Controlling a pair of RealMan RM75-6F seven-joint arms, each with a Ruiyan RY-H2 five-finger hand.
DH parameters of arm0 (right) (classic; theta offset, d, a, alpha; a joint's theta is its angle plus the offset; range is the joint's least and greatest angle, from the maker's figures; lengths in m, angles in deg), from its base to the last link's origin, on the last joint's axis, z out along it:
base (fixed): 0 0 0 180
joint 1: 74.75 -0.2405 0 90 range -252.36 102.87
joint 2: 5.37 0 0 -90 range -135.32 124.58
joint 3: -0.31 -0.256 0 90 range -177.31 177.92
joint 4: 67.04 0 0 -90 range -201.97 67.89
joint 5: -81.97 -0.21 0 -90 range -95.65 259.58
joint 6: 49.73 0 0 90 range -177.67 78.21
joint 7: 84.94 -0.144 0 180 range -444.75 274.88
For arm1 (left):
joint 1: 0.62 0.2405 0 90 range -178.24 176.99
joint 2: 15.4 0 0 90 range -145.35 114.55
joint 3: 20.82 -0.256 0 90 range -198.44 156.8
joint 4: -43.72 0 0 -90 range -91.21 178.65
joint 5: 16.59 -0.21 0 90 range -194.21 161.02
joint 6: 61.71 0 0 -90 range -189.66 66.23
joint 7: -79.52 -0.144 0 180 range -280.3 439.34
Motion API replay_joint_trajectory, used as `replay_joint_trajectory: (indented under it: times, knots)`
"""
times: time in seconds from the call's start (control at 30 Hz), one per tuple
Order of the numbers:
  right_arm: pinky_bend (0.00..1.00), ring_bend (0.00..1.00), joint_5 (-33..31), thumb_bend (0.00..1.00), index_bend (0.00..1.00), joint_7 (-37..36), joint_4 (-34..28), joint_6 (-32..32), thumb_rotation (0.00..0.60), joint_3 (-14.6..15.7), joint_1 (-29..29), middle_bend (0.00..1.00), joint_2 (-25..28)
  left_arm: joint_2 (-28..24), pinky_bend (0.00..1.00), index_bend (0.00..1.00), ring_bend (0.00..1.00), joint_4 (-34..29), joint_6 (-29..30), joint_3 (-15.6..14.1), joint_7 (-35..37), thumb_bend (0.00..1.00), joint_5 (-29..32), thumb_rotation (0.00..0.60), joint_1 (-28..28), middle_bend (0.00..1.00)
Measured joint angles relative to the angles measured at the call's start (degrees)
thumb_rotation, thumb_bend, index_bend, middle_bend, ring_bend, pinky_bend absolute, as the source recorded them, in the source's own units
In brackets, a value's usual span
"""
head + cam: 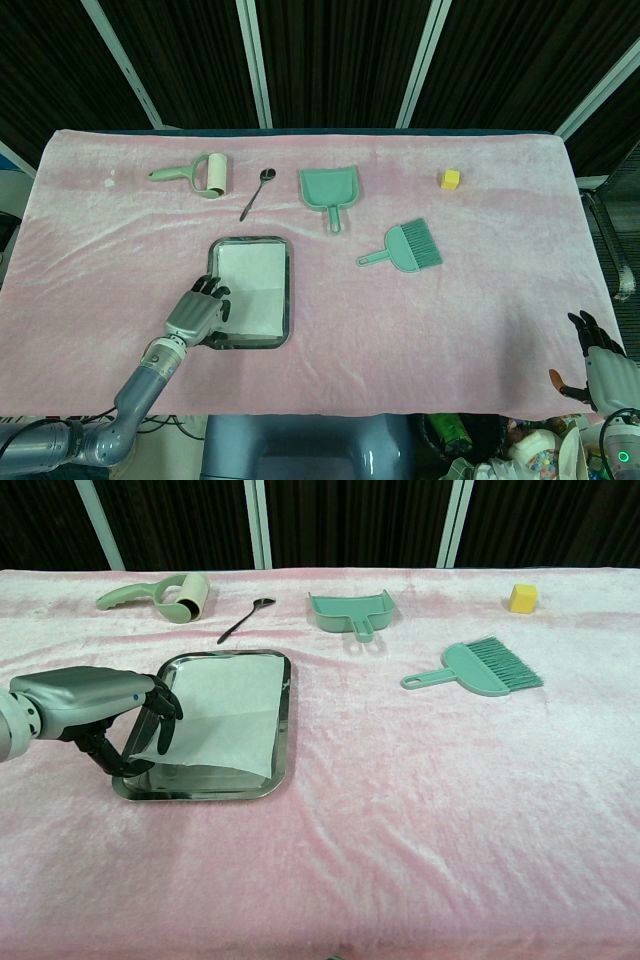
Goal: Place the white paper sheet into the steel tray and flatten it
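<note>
Lying flat except for its raised near-left corner inside the polished rounded-rectangle steel tray, the white paper sheet covers most of the tray's mirror-like floor, with a faint crease across its middle and a thin strip of bare metal showing along its near edge. The tray sits on the fuzzy pink cloth that covers the tabletop, left of centre and toward the near edge.

The left robot hand, grey metal with dark fingers, reaches over the tray's near-left corner; its fingers are spread and their tips meet the left margin of the sheet in the head view, holding nothing. In the chest view the fingers arch above the tray's left rim, and whether they press the paper cannot be told there. The right robot hand hangs off the near right corner of the tabletop, fingers apart and empty.

Along the far edge lie a pale green plastic lint roller with a cream drum, a slim dark metal spoon, a mint green plastic dustpan and a small yellow cube. A mint green hand brush with fanned bristles lies right of the tray, near the middle.
</note>
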Motion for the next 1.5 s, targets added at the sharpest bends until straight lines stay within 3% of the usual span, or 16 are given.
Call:
replay_joint_trajectory:
  times: [0.13, 0.27, 0.67, 0.8, 1.03, 1.27, 1.5]
  knots:
    - [0.15, 0.09, -0.04, 0.25, 0.0, 0.1, 0.02, 0.06, 0.6, 0.0, -0.06, 0.01, -0.03, -0.61, 0.0, 0.2, 0.0, -1.15, -0.35, -0.49, -0.81, 0.33, 0.53, 0.6, -0.27, 0.15]
    - [0.16, 0.09, -0.11, 0.25, 0.0, 0.14, 0.02, 0.11, 0.6, -0.01, -0.1, 0.01, -0.04, -1.74, 0.0, 0.14, 0.0, -2.59, -0.72, -0.88, -2.0, 0.29, 1.5, 0.6, -0.76, 0.12]
    - [0.15, 0.09, -0.26, 0.25, 0.0, -0.09, -0.12, 0.26, 0.6, -0.03, -0.12, 0.01, 0.06, -4.94, 0.0, 0.14, 0.0, -4.23, 0.18, -0.43, -1.41, 0.31, -0.67, 0.6, -1.47, 0.13]
    - [0.16, 0.09, -0.43, 0.25, 0.0, -0.25, -0.21, 0.39, 0.6, -0.02, -0.12, 0.01, 0.14, -4.43, 0.01, 0.18, 0.0, -0.01, -0.75, 0.58, 4.1, 0.33, -6.18, 0.6, -1.61, 0.14]
    - [0.16, 0.09, -0.93, 0.25, 0.0, -0.04, -0.32, 0.57, 0.6, -0.04, -0.19, 0.01, 0.2, -0.65, 0.11, 0.21, 0.02, 11.45, -4.6, 2.48, 17.52, 0.34, -16.26, 0.6, -2.76, 0.17]
    - [0.15, 0.09, -1.34, 0.25, 0.0, -0.17, -0.52, 0.82, 0.6, -0.09, -0.24, 0.01, 0.38, 4.12, 0.14, 0.21, 0.04, 16.77, -7.37, 3.8, 18.58, 0.34, -17.43, 0.6, -4.51, 0.18]
    - [0.16, 0.09, -1.25, 0.25, 0.0, -0.36, -0.49, 0.97, 0.6, -0.05, -0.28, 0.01, 0.45, 6.4, 0.19, 0.22, 0.08, 18.01, -7.39, 3.9, 16.87, 0.34, -16.34, 0.6, -4.42, 0.18]
